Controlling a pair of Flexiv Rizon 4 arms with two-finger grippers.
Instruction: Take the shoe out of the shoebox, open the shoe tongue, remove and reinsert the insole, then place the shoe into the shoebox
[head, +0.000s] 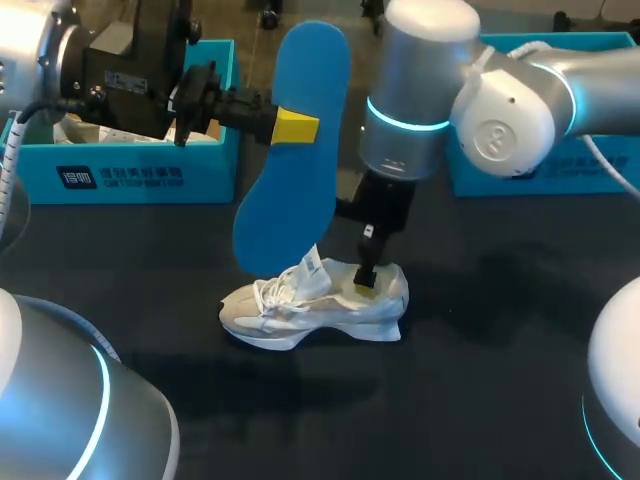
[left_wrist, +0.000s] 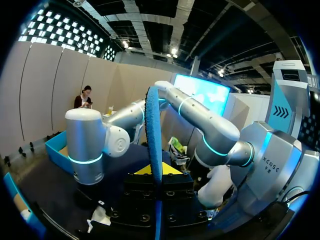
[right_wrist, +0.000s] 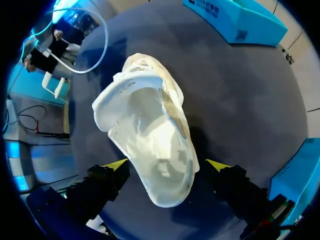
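The white cloth-and-mesh shoe (head: 320, 305) is looking soft and matt, its lining smooth. Above that shoe, the flat blue foam insole (head: 290, 190) is showing a dull, finely grained face. Under the shoe, the dark bench (head: 480, 400) is appearing matt.

1. Right arm (head: 500, 110): rounded silver-grey segments, a glowing cyan ring at the joint, a round cap with small screws
2. Left arm (head: 30, 50): the same silver-grey shell, a white coiled cable (head: 8, 150) alongside, a black wrist block with a white label
3. Left gripper (head: 293, 127) and right gripper (head: 366, 283): black bodies with screw heads, bright yellow fingertips
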